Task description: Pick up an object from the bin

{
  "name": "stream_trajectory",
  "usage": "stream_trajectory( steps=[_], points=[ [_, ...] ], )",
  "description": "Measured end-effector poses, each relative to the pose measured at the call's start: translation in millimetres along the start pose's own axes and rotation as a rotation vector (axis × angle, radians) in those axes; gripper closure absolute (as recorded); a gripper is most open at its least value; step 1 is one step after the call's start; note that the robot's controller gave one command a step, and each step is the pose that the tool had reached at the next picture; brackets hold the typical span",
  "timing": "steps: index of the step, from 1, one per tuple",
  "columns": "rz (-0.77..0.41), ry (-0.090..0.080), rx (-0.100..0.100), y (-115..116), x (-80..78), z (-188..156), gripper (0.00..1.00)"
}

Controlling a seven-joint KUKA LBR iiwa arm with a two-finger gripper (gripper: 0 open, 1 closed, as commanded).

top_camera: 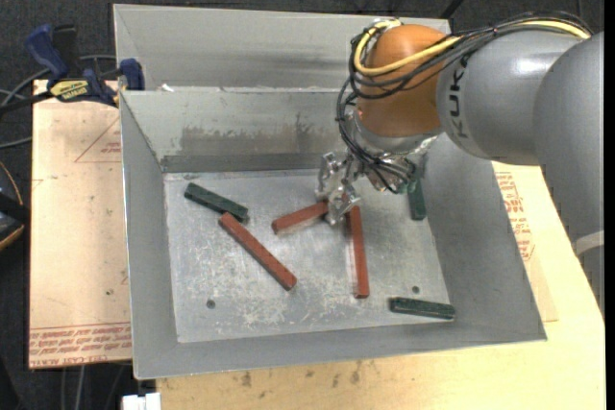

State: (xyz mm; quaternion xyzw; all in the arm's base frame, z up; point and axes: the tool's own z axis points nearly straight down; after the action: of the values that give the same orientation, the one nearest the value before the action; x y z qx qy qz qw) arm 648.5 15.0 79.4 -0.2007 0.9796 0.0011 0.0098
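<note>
The short red-brown stick [300,219] lies flat on the floor of the bin [144,206], not yet lifted. The fingers [338,205] are down at its right end; we cannot tell how open they are. A longer red-brown stick [357,254] lies just right of it. We judge that grasp and lift remain.
</note>
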Motion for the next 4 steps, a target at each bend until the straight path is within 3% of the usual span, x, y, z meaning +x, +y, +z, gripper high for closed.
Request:
stream_trajectory(
  steps=[1,2,4],
  points=[
    [0.000,0.003,-0.001,0,0.8,-3,1.00],
    [-0.001,0.019,-0.004,2,3.8,-17,1.00],
    [0.000,0.012,-0.001,0,-0.9,-45,1.00]
  ],
)
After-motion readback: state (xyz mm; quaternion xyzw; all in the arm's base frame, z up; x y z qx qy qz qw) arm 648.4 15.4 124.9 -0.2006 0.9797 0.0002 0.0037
